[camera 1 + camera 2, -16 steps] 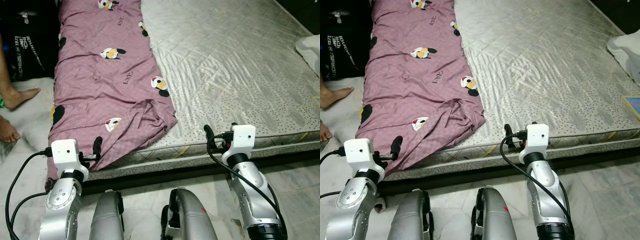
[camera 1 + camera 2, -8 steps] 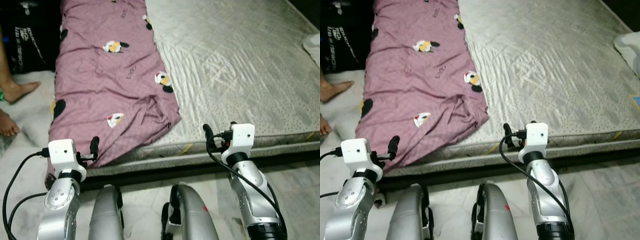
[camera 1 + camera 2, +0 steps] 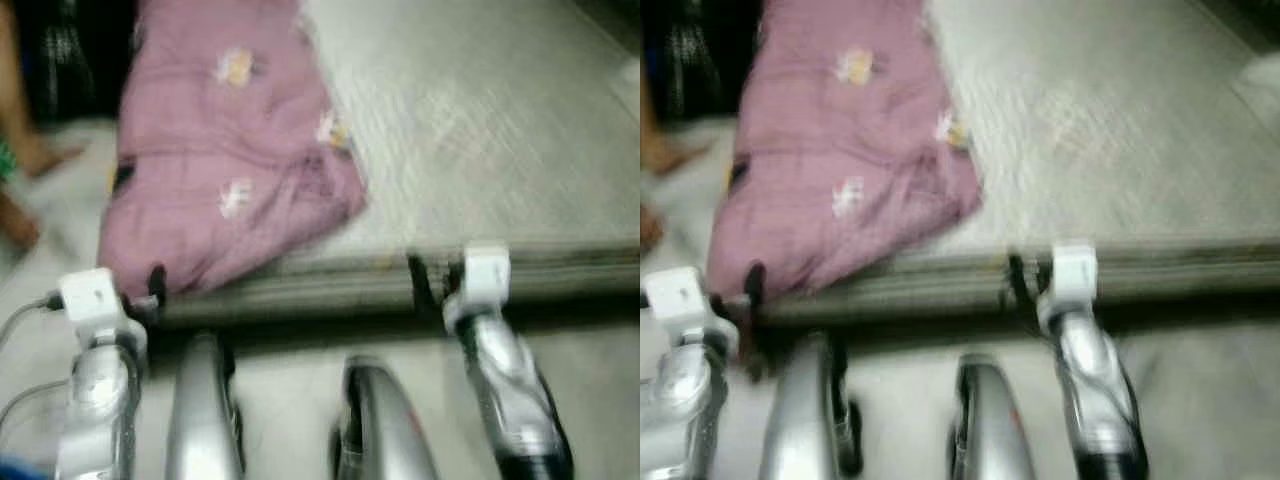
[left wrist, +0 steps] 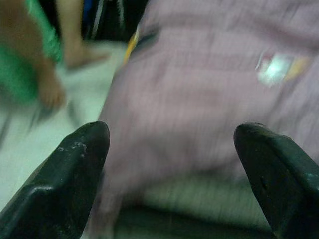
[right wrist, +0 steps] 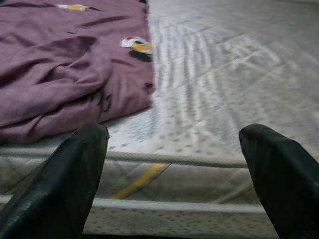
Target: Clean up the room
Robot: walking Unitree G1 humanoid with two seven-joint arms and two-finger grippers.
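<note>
purple sheet [image 3: 230, 170] on mattress [image 3: 480, 150], far-left | left gripper [image 4: 172, 149] wide, near sheet edge, apart | right gripper [image 5: 174, 149] wide, empty, facing mattress edge

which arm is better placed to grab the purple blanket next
Probably the left. The left end effector sits open right at the hanging corner of the purple blanket, which fills its wrist view. The right end effector, also open, faces bare mattress beside the blanket's edge.

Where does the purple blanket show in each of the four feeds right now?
Left eye view: purple blanket upper left, on the mattress.
Right eye view: upper left.
Left wrist view: ahead, centre and right.
Right wrist view: upper left.
Shared landmark: its bunched corner at the mattress edge.
</note>
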